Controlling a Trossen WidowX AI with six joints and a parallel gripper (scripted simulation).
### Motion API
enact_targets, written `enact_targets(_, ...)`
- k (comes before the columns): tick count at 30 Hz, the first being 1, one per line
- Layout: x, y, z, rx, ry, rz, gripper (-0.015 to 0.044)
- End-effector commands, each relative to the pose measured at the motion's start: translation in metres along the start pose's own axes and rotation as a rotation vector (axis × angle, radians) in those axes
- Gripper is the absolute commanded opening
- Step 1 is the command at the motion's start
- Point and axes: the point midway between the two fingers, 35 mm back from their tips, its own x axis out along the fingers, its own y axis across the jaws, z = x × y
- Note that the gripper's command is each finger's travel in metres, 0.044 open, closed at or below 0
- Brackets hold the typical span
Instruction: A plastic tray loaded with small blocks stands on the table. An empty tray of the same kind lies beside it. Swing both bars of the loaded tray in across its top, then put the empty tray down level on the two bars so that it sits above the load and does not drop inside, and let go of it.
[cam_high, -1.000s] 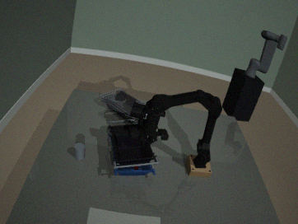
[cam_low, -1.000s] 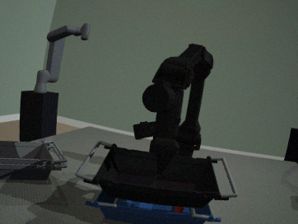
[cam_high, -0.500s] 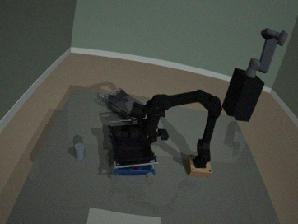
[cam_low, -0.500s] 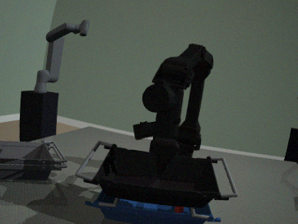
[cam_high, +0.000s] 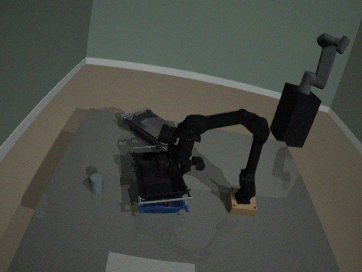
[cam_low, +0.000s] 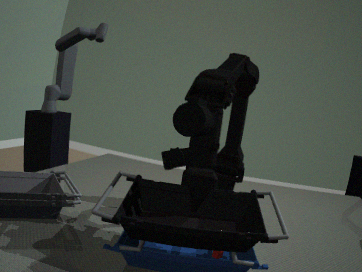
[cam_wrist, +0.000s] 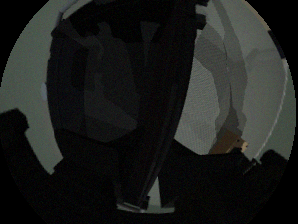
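Observation:
The loaded blue tray (cam_high: 160, 208) (cam_low: 165, 259) stands on the table. A red block (cam_high: 165, 203) (cam_low: 217, 254) shows in it; the rest of its load is mostly hidden. Parts of its two bars show inward of its ends, the left bar (cam_low: 132, 248) and the right bar (cam_low: 243, 262). The black empty tray (cam_high: 161, 192) (cam_low: 190, 233) (cam_wrist: 167, 100) is over the blue tray, roughly level, its own bars out at its ends. My gripper (cam_low: 200, 196) is shut on the black tray's side wall. Whether the black tray touches the bars is hidden.
A grey tray (cam_high: 145, 129) (cam_low: 30, 202) with wire bars lies behind the black tray. A grey cylinder (cam_high: 97, 184) stands at the left. A second grey arm (cam_high: 326, 65) (cam_low: 65, 75) rises from a dark box (cam_high: 295, 115) (cam_low: 47, 140). A pale sheet (cam_high: 150, 263) is at the front.

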Motion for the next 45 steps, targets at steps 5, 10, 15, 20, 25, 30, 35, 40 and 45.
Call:
enact_targets(5,0.007,-0.007,0.000,-0.001,0.001,-0.038,0.0000)
enact_targets(10,0.007,-0.007,0.000,-0.001,0.001,-0.038,0.0000)
enact_targets(15,0.007,-0.007,0.000,-0.001,0.001,-0.038,0.0000)
enact_targets(20,0.001,-0.001,0.000,0.000,0.000,-0.003,0.0000)
enact_targets(25,0.010,-0.006,0.000,0.000,0.001,-0.024,0.0000)
enact_targets(30,0.016,-0.010,0.000,-0.001,0.001,-0.039,0.0000)
enact_targets(35,0.016,-0.010,0.000,-0.001,0.001,-0.039,0.0000)
enact_targets(40,0.016,-0.010,0.000,-0.001,0.001,-0.039,0.0000)
enact_targets(45,0.016,-0.010,0.000,-0.001,0.001,-0.039,0.0000)
